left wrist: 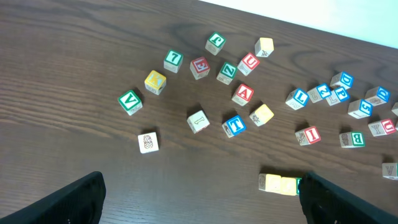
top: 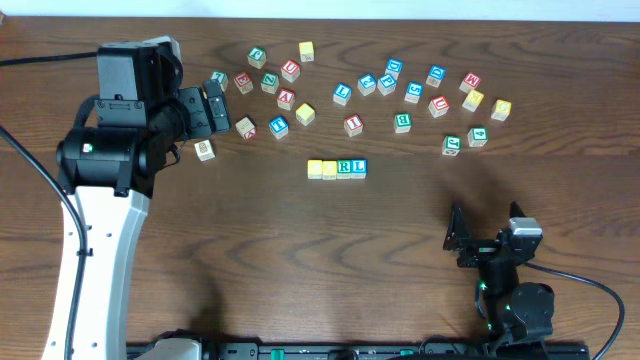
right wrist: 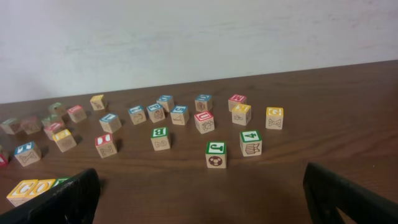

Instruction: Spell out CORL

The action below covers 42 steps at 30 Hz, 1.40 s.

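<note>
A dark wooden tabletop [top: 250,260] is seen from above, with a pale wall behind its far edge. The left arm [top: 105,160] is stretched over the left part of the tabletop. The left jaws are held above the left end of a scatter of cubes. In the left wrist view the two dark fingers [left wrist: 62,202] are seen at the lower corners, set wide apart, and nothing is gripped. The right arm [top: 510,290] is folded low near the front right edge, well apart from the cubes. The right jaws are likewise spread wide and empty, with one finger [right wrist: 348,193] at each lower corner of the right wrist view.

A loose band of lettered cubes [top: 342,94] is spread across the far half of the tabletop. One pale cube [top: 205,150] is seen just beside the left arm.

The CORL row [top: 337,169] is laid near the middle of the tabletop, on the near side of the band and apart from it. Its four cubes are set touching in a straight line. Its long axis is run left to right, about parallel to the far edge. Two yellow tops are placed at the left, then the green R, then the blue L at the right end. The letter tops are pointed to the far edge. In both wrist views the row [left wrist: 280,184] [right wrist: 31,188] is partly hidden behind a finger.
</note>
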Tool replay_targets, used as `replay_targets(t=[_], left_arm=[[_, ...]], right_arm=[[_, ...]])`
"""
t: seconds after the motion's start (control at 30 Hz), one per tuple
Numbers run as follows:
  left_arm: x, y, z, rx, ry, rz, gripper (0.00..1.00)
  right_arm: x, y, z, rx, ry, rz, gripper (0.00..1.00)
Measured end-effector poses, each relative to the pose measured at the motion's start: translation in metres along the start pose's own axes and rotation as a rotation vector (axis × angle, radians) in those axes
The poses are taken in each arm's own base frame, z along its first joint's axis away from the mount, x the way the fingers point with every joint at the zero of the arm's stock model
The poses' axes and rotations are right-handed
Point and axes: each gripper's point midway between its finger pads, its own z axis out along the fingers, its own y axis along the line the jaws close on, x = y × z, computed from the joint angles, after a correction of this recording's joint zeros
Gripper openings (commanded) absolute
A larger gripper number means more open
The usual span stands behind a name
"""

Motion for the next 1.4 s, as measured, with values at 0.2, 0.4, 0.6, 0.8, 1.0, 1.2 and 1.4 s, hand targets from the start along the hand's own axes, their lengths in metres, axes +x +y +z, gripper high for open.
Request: replay_targets(t=[0.2,0.4,0.6,0.8,1.0,1.2,1.4], left_arm=[[0.0,0.0,0.0,0.0,0.0,0.0,0.98],[0.005,0.003,-0.001,-0.013,0.017,0.0,0.98],[0.009,0.009,-0.032,-0.037,-0.026,0.005,0.98],[0.008,0.017,-0.08,-0.024,-0.262,0.012,0.98],[0.029,0.031,-0.075,0.007,-0.502,0.001,0.98],[0.07,0.049,-0.065,0.025,-0.694,-0.009,0.98],[0.114,0.065,-0.043,0.019,-0.774,-0.007,0.98]], right_arm=[[0.0,0.0,0.0,0.0,0.0,0.0,0.99],[0.0,0.0,0.0,0.0,0.0,0.0,0.99],[0.0,0.0,0.0,0.0,0.0,0.0,0.99],[0.0,0.0,0.0,-0.003,0.0,0.0,0.99],[0.0,0.001,0.0,-0.003,0.0,-0.001,0.99],[0.0,0.001,0.0,-0.004,0.001,-0.001,0.99],[0.0,0.001,0.0,-0.004,0.001,-0.001,0.99]])
